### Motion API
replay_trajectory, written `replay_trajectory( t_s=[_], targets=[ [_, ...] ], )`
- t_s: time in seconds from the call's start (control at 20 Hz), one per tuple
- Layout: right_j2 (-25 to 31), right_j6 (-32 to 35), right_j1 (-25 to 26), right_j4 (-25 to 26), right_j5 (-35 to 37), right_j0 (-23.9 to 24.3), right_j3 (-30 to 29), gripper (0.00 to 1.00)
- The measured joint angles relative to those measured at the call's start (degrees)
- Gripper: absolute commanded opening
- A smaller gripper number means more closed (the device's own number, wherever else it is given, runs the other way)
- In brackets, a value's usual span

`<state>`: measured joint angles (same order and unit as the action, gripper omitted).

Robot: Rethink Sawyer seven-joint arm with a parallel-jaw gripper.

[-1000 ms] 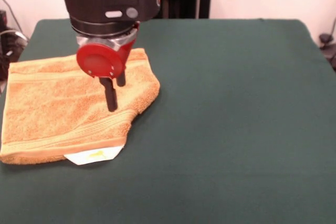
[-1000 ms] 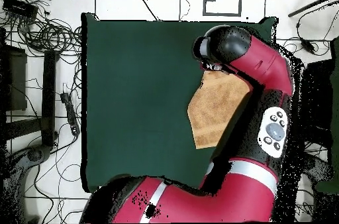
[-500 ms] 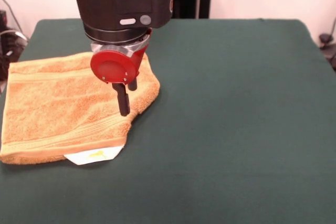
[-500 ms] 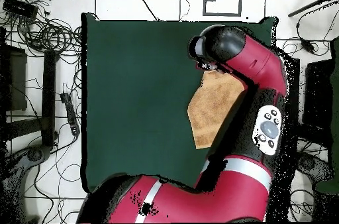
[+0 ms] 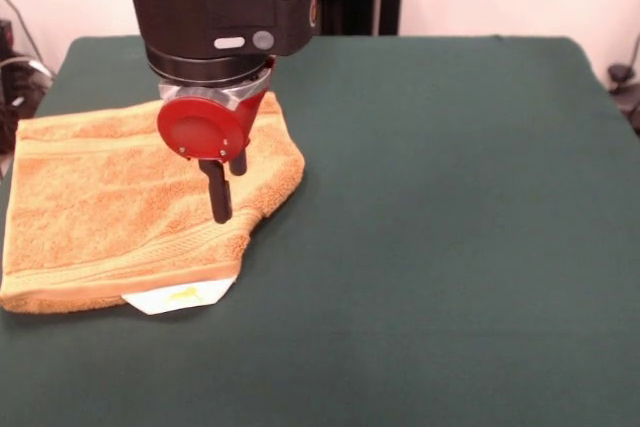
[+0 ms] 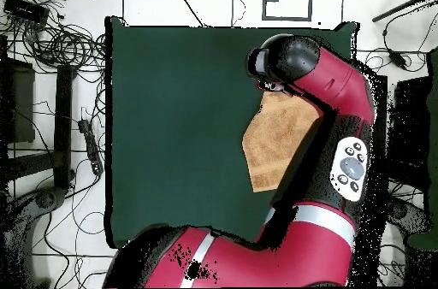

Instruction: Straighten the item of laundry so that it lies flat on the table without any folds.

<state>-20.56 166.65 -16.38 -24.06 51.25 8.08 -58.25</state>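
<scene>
The soft, limp towel (image 5: 130, 202) lies folded at the counter's (image 5: 450, 197) left edge, best pinched at its doubled right corner, where the hand (image 5: 222, 192) hovers, fingers spread wide apart, though overlap hides that.

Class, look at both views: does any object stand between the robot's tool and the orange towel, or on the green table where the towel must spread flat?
Nothing visible does. The tool hangs directly over the folded towel, and the table beside it shows only bare green cloth.
</scene>
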Motion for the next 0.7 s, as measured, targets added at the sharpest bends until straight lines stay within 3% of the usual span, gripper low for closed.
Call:
replay_trajectory(
  t_s=[0.7],
  targets=[
    [7.1, 0.0, -2.3, 11.3, -4.0, 3.8, -0.1, 1.0]
  ],
)
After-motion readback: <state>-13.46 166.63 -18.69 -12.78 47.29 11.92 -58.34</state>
